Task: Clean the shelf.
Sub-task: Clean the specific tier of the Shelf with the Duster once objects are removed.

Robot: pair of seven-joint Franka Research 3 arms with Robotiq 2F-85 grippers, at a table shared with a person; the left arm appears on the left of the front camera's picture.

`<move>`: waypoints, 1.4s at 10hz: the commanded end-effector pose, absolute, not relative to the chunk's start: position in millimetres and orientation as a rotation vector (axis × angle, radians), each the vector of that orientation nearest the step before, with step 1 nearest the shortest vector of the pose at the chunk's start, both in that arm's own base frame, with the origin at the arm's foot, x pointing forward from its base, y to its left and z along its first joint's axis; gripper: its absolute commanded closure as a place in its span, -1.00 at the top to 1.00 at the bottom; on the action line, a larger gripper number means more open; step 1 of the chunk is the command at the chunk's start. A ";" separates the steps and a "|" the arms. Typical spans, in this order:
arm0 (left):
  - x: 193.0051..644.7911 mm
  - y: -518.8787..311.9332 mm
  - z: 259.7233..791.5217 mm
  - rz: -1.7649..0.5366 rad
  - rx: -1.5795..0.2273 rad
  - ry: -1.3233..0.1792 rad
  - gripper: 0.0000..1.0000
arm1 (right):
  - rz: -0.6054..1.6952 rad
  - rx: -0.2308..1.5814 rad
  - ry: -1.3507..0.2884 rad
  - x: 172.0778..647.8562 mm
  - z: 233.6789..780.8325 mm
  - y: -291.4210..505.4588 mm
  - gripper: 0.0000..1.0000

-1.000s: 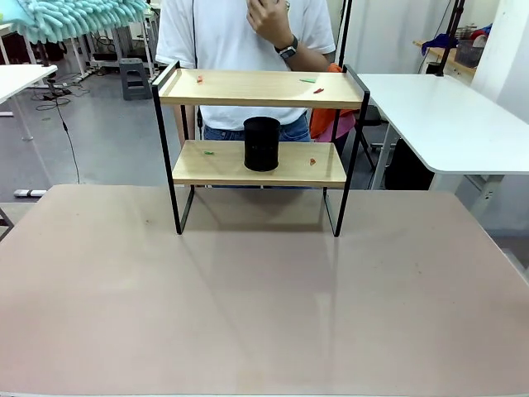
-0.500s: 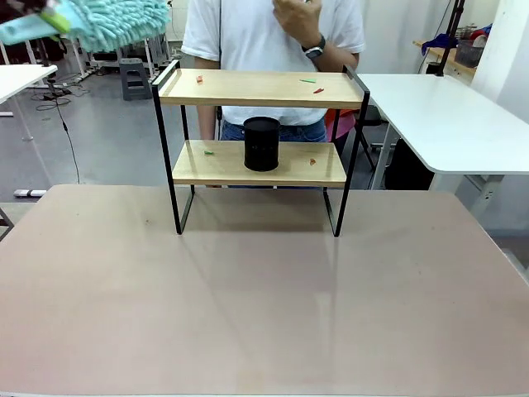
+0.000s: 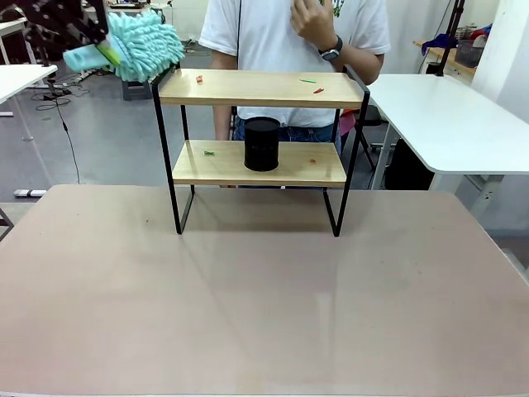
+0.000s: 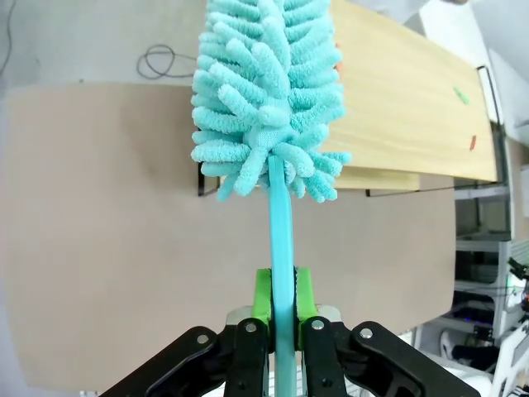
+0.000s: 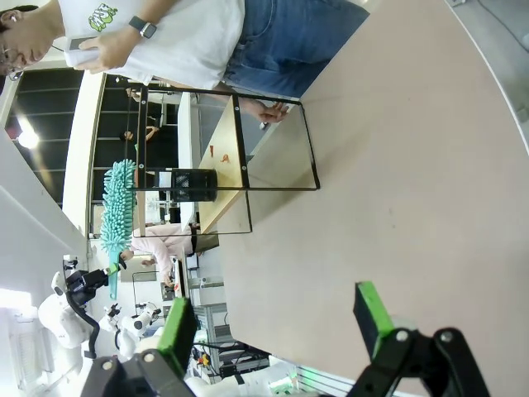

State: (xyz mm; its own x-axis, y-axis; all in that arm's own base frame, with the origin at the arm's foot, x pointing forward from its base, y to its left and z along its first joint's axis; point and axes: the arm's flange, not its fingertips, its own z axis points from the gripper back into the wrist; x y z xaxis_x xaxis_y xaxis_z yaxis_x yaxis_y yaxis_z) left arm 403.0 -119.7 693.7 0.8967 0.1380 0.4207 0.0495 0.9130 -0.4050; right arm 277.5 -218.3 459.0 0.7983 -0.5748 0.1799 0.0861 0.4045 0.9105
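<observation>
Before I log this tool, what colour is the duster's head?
Turquoise; the duster's head shows best in the left wrist view.

Our duster at the shelf's top left corner

Our left gripper [image 3: 99, 45] comes in from the upper left and grips the handle of a fluffy teal duster [image 3: 140, 45], whose head hangs just beside the left end of the top board of the shelf [image 3: 260, 88]; we cannot tell whether it touches. The shelf stands at the far side of our brown table [image 3: 264, 298]. On its top board we see a red scrap [image 3: 199, 78] near the left and a green scrap [image 3: 307, 80] near the right. A black cylinder [image 3: 262, 144] stands upright mid-way along the lower board. Behind the shelf a person [image 3: 281, 33] in a white T-shirt stands with one hand [image 3: 310, 21] raised.
</observation>
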 end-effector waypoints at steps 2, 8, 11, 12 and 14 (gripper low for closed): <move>405.2 -142.4 707.5 0.062 -0.375 -0.537 -0.75 | -0.421 1.092 -0.548 279.6 459.9 -218.6 1.00; 410.8 -179.5 679.4 -0.021 -0.293 -0.441 -0.75 | -0.421 1.092 -0.548 279.6 459.9 -218.6 1.00; 412.0 -201.8 679.4 -0.086 -0.325 -0.431 -0.75 | -0.421 1.092 -0.548 279.6 459.9 -218.6 1.00; 415.5 -217.1 678.9 -0.122 -0.335 -0.426 -0.75 | -0.421 1.092 -0.548 279.6 459.9 -218.6 1.00; 423.5 -247.3 677.9 -0.200 -0.375 -0.404 -0.75 | -0.421 1.092 -0.548 279.6 459.9 -218.6 1.00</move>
